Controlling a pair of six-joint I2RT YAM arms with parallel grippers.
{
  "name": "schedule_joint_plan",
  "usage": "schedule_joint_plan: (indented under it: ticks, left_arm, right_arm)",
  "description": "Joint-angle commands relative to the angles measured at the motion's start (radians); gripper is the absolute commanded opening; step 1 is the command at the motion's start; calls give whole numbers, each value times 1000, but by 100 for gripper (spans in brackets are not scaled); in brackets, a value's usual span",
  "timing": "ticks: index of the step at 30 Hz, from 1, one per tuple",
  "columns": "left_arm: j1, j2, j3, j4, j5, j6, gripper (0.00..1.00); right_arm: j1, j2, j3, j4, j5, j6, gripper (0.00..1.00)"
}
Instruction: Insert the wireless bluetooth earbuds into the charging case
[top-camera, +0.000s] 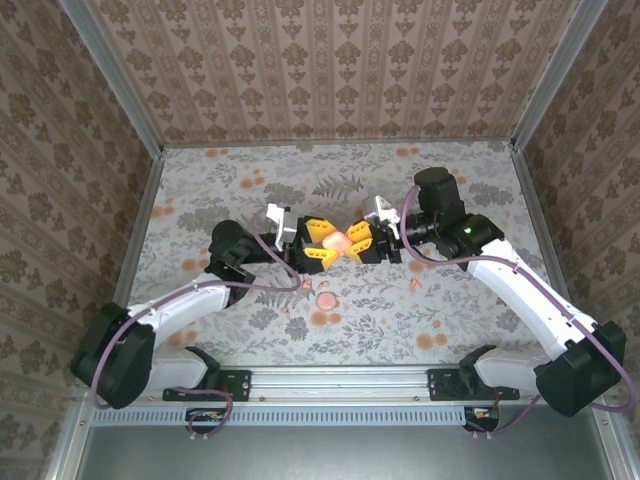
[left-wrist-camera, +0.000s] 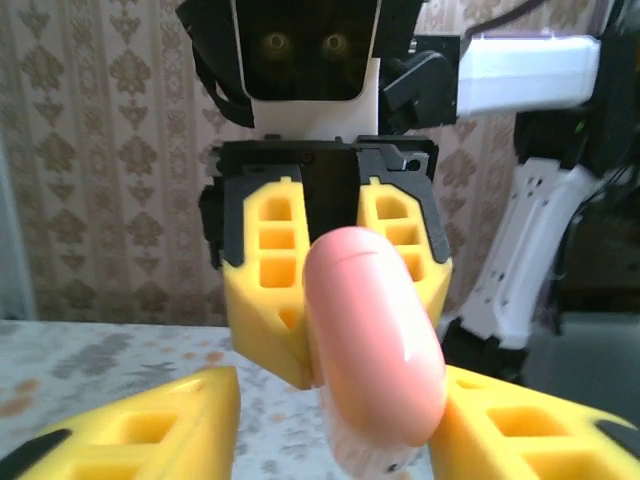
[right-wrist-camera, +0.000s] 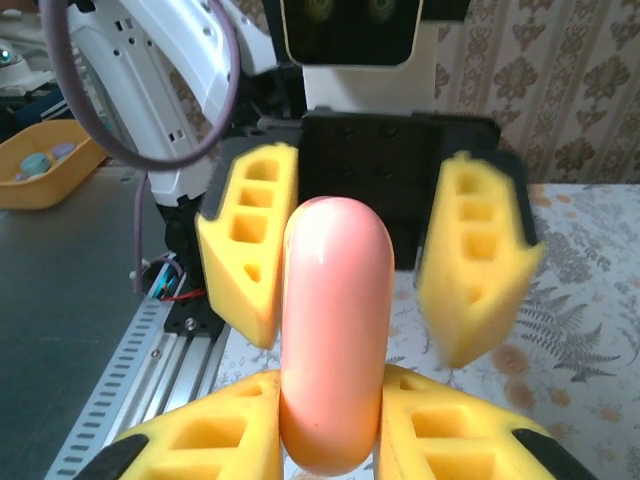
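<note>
Right now the charging case (top-camera: 338, 241) is off the table, between the two grippers where they meet nose to nose above the middle of the floral tablecloth (top-camera: 250, 190). From the right wrist camera the right gripper (right-wrist-camera: 330, 385) has its yellow fingers (right-wrist-camera: 215, 440) pressed against both long sides of the salmon-pink case, so it is clamped on it, with the case standing upright out of the grip. The left gripper (right-wrist-camera: 360, 335) faces it from the other side with its jaws spread. One of its fingers (right-wrist-camera: 250, 240) sits just beside the case, and the other stands clear of it with bare cloth showing between and looks blurred. The left wrist camera agrees: its own fingers lie wide to either side at the bottom of the picture, released, while the case stands between the opposite gripper's fingers. A thin seam runs across the case near its top, and the lid looks closed. On the cloth nearer the arm bases lies a round flat pink disc (top-camera: 325, 299). What look like the two earbuds are tiny pink pieces, one (top-camera: 303, 283) just left of the disc and one (top-camera: 415, 284) further right, both too small to make out clearly.
</note>
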Motion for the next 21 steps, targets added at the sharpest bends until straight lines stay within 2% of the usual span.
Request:
schedule_joint_plan:
  ticks: [1,5,9,14,21]
  left_arm:
    - [0,-117,8,-355,-56,270,64]
    - [-6,-202,48,-739,-109,524,66]
    - [-8,-216,88,-962,-132,677,65]
    - [-11,-212,107,-1077,-178,772,65]
    - [-28,-169,127,-1122,-191,826,64]
  right_arm:
    - [11,-42,29,-115,49,-77,24]
    - [31,-79,-1,-223,236,-198,24]
    - [57,-78,-12,-301,415,-313,23]
    - [104,-33,-12,-339,526,-412,24]
    - [153,7,-35,-283,494,-448,23]
